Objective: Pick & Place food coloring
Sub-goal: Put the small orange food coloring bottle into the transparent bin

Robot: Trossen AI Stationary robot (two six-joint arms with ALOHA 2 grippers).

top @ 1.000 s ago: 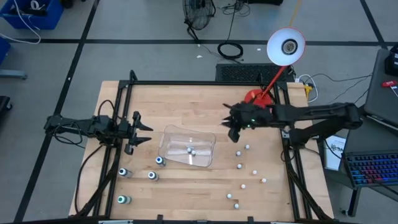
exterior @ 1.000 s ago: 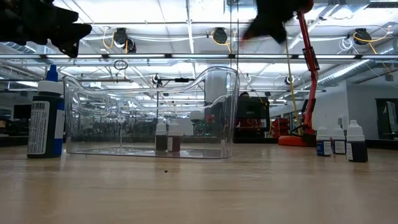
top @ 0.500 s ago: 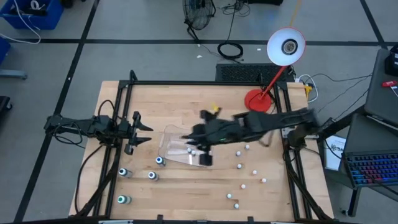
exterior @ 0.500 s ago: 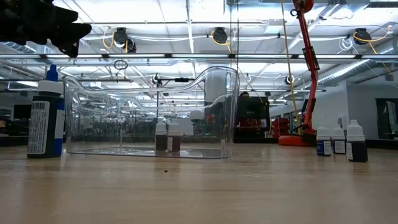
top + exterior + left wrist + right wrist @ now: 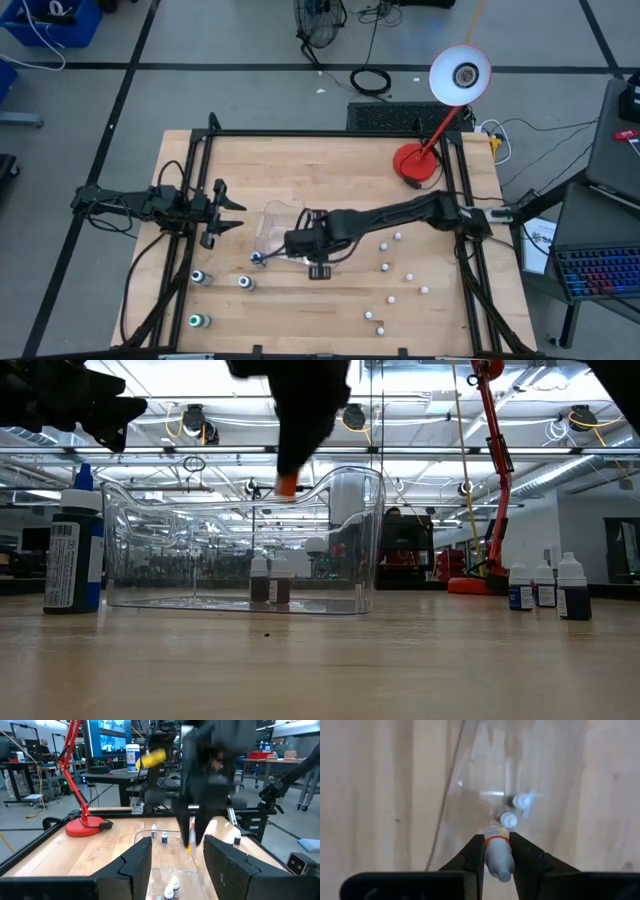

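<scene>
One small food coloring bottle, orange-banded, is clamped between the fingers of the right end effector, which hangs above the clear tray near the middle of the bench; in the low view the bottle's orange tip sits just above the tray's rim, not yet inside. Two bottles already rest on the tray floor directly beneath the held one. Outside the tray: one blue-topped bottle just beside its near wall, three more on the left part of the bench, and a scatter of whitish bottles on the right part, well apart from the tray. Left end effector waits at the bench's left edge, fingers partly open, holding nothing. Handling note, as judgement: the placing step is in hand. To do it well, bring the bottle down inside the walls, offset from the two beneath so it does not land on them, and release low so it neither bounces nor tips. A red desk lamp stands at the far right, clear of the work.
</scene>
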